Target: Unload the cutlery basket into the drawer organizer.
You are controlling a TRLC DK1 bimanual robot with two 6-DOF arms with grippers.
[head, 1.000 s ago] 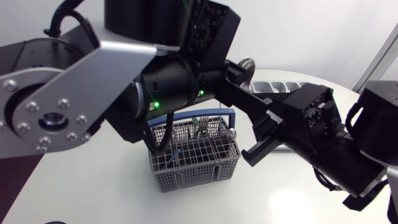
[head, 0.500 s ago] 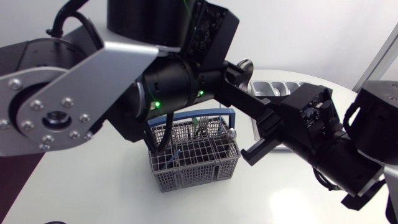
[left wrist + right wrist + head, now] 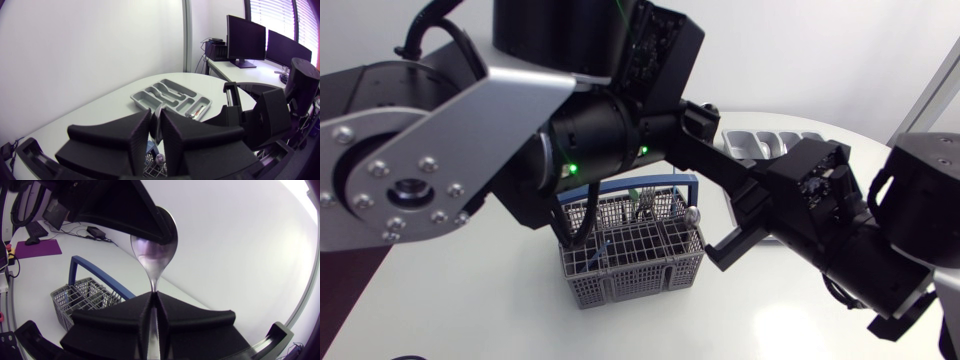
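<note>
A silver spoon [image 3: 152, 252] hangs in the air between my two grippers, above the grey cutlery basket [image 3: 635, 250] with its blue handle [image 3: 95, 272]. My right gripper [image 3: 152, 300] is shut on the spoon's handle, and the bowl points away from it. My left gripper [image 3: 156, 132] stands around the spoon [image 3: 158, 122] at the bowl end, open only a crack, with a thin dark gap on one side. In the head view only the bowl's edge [image 3: 706, 104] shows; the handle is hidden behind the arms. The grey drawer organizer [image 3: 770, 142] lies at the back right.
The organizer [image 3: 172, 97] holds several pieces of cutlery in its compartments. More cutlery stands in the basket, one piece with a round knob [image 3: 692, 213]. My two arms cross above the table's middle and hide much of it.
My right gripper has closed on the spoon's handle. The left jaws have eased apart a little. The spoon's bowl has shifted slightly left in the head view.
</note>
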